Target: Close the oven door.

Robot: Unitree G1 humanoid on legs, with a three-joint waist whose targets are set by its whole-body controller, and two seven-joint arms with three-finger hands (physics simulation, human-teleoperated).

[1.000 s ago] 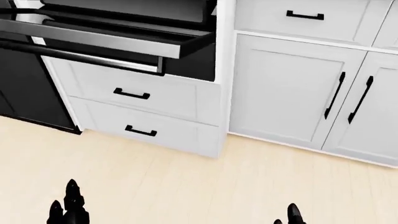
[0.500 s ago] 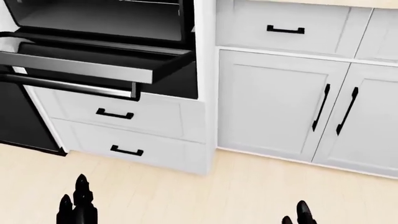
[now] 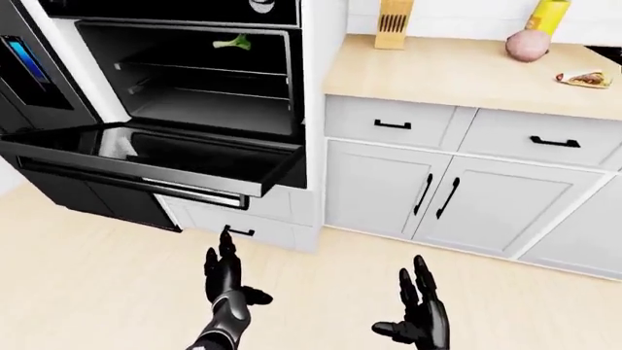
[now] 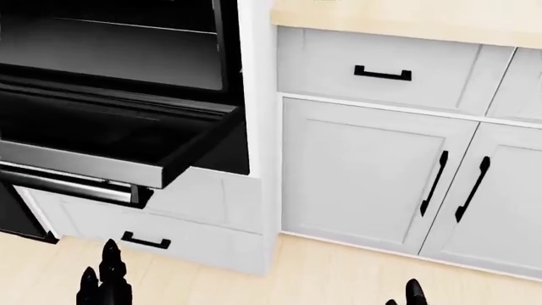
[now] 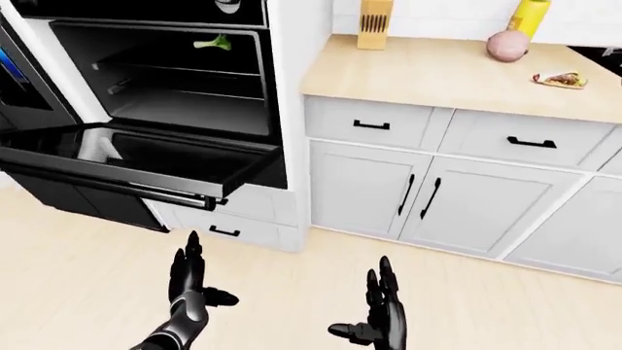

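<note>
The whole head view has shifted: the cabinets sit lower and the camera has drawn nearer and tilted up, while the things themselves have not moved. The oven door hangs open and level, at the left of the left-eye view, its handle bar along the near edge. The left hand and right hand float low, fingers spread, holding nothing. This looks like the approach step; next, the left hand must get under the door's edge and lift
</note>
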